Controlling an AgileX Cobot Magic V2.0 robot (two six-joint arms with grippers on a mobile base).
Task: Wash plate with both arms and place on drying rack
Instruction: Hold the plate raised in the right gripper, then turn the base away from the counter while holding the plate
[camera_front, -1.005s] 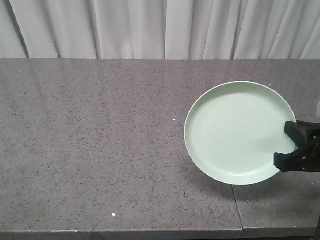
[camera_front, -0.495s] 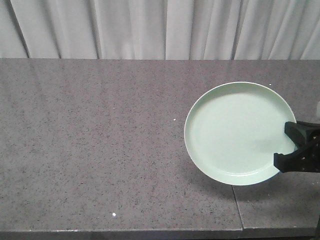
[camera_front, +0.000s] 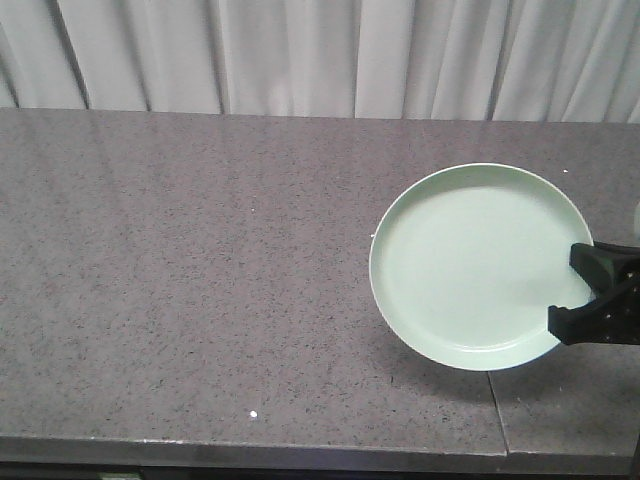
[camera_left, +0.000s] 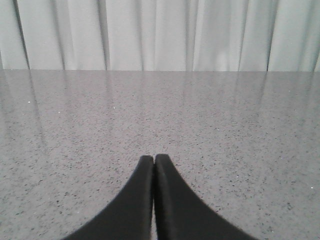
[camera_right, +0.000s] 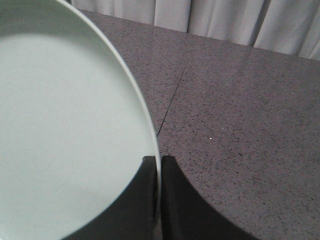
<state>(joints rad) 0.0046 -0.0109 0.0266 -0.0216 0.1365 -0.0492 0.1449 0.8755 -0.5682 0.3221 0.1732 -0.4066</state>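
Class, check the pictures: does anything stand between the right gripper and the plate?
Nothing does. The right gripper is shut on the plate, its fingers on either side of the rim. No drying rack shows in any view, so that path cannot be judged.

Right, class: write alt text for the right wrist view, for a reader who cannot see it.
The right hand pinches the rim of a pale green plate between two black fingers; the plate fills the frame's left. Beyond lie a speckled grey countertop with a thin seam and white curtains.
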